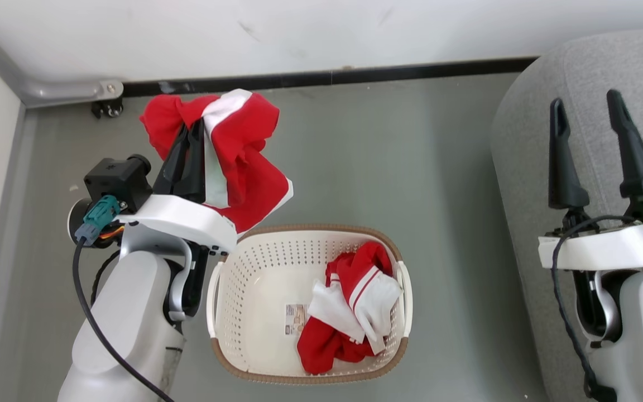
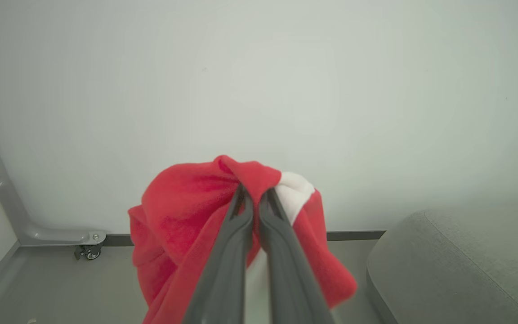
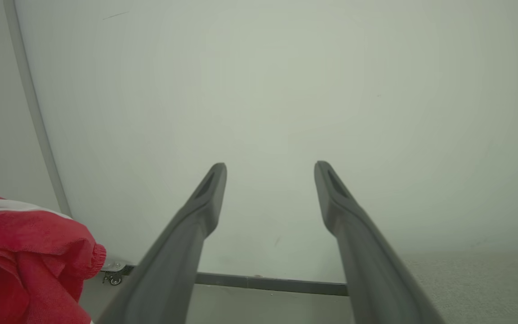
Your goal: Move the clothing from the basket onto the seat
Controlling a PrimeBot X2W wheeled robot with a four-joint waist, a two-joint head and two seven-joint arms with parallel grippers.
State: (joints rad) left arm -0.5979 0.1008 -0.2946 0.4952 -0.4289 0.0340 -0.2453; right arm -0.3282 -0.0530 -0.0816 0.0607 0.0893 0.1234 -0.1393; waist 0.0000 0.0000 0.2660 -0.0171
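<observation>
Grey floor [image 1: 383, 156] | our left jaws clenched on clothing [image 1: 243, 151] near basket [image 1: 310, 229] | right jaws released | we'd swing high to seat [image 1: 522, 167]

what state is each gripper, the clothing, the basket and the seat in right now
left gripper: shut on held garment
right gripper: open, empty
held garment: bunched, hanging clear of the basket
basket: upright, partly full
clothing in basket: crumpled heap
seat: bare where visible
</observation>
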